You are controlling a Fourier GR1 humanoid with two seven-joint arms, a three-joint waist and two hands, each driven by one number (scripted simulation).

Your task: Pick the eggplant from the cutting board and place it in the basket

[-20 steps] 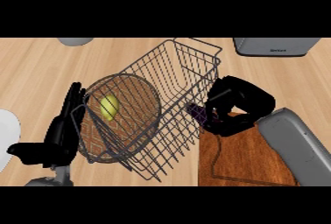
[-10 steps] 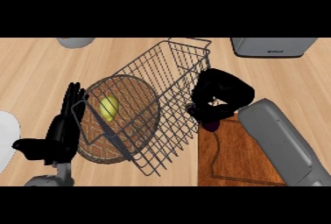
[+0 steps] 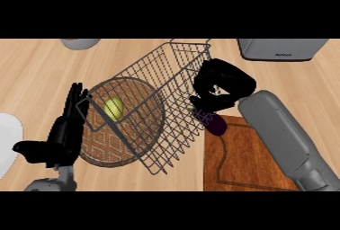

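Observation:
A dark purple eggplant (image 3: 216,124) lies just below my right hand (image 3: 222,85), whose fingers are not gripping it. It lies at the far left corner of the brown cutting board (image 3: 249,157), right against the wire basket's (image 3: 163,85) right wall. The basket stands tilted on a round woven mat (image 3: 123,143), with a yellow-green fruit (image 3: 114,108) showing through its wires. My left hand (image 3: 63,130) rests open at the basket's left side, fingers straight and pointing up.
A grey appliance (image 3: 282,48) stands at the far right. A grey bowl (image 3: 81,43) shows at the far left edge, and a white plate's (image 3: 5,143) rim at the left edge.
My right hand has moved left and farther away, toward the basket's wall. The left hand has stayed put.

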